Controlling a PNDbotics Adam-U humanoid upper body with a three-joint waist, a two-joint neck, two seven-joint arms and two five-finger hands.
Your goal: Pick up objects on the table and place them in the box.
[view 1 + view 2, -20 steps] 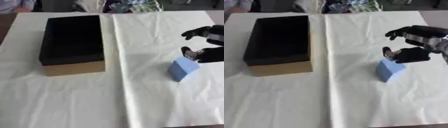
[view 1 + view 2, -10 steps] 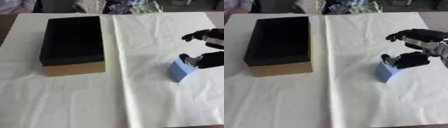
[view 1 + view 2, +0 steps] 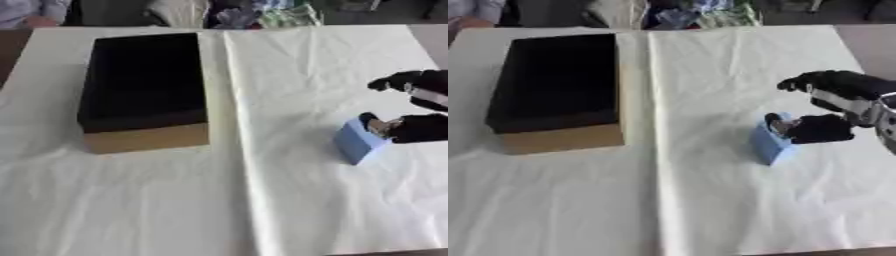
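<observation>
A light blue block (image 3: 768, 145) lies on the white cloth at the right, tilted with one corner toward me. My right hand (image 3: 824, 128) reaches in from the right edge. Its thumb hovers above the block's upper right side, while its fingers (image 3: 802, 81) are spread well above and behind the block, apart from it. The hand is open and nothing is gripped. The box (image 3: 563, 142), with tan walls and a black inside, stands at the left. I can make out nothing inside it. My left hand shows in neither view.
A white cloth (image 3: 262, 200) covers the table, with a lengthwise crease down the middle. Bags and clothing are piled beyond the far edge (image 3: 254, 12). The table's front edge runs close to the bottom right corner.
My right hand has come lower and a little toward me, and its thumb is still clear of the blue block. The block has not moved. The box has not moved.
</observation>
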